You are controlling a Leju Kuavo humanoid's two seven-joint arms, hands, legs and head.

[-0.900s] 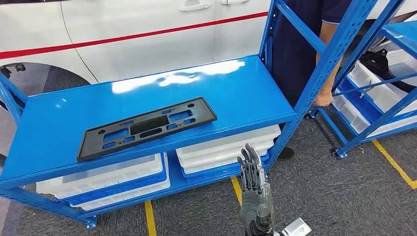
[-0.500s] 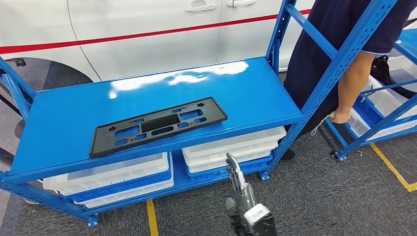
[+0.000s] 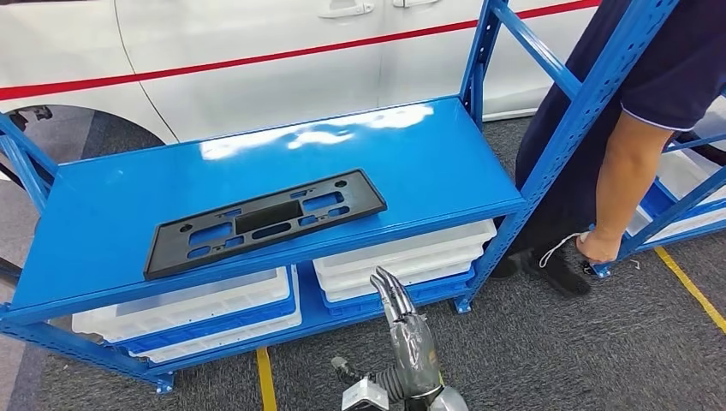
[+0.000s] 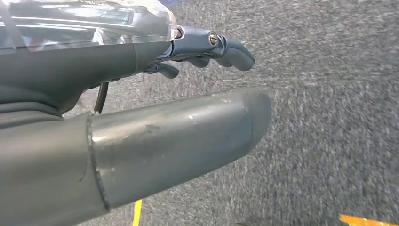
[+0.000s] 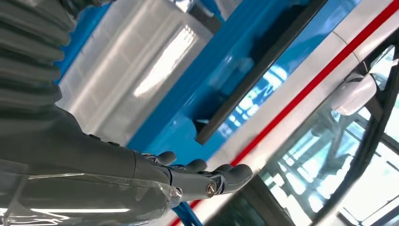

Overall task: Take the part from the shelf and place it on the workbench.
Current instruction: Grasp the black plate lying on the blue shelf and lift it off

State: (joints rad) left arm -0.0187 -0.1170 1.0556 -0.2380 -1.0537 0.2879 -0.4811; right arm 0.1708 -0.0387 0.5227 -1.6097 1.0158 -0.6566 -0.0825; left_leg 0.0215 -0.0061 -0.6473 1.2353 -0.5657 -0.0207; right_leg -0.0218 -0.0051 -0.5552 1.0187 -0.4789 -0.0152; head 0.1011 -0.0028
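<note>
The part (image 3: 265,221) is a flat black plate with several cut-outs, lying on the top board of the blue shelf (image 3: 411,163), left of its middle. My right hand (image 3: 402,330) is raised below the shelf's front edge, fingers stretched out and holding nothing, well short of the part. In the right wrist view that hand (image 5: 197,176) points toward the shelf, with the part's dark edge (image 5: 263,61) beyond it. My left hand (image 4: 141,94) hangs over grey carpet with its fingers apart and nothing in it.
White bins (image 3: 402,257) in blue trays fill the lower shelf board. A person (image 3: 633,145) stands at the shelf's right post, one arm hanging down. A white car (image 3: 257,51) stands behind. A second blue rack (image 3: 685,205) is at the right, a yellow line (image 3: 692,287) on the floor.
The view has shifted slightly. My right hand has turned and moved left and lower in the picture. The person has stepped closer.
</note>
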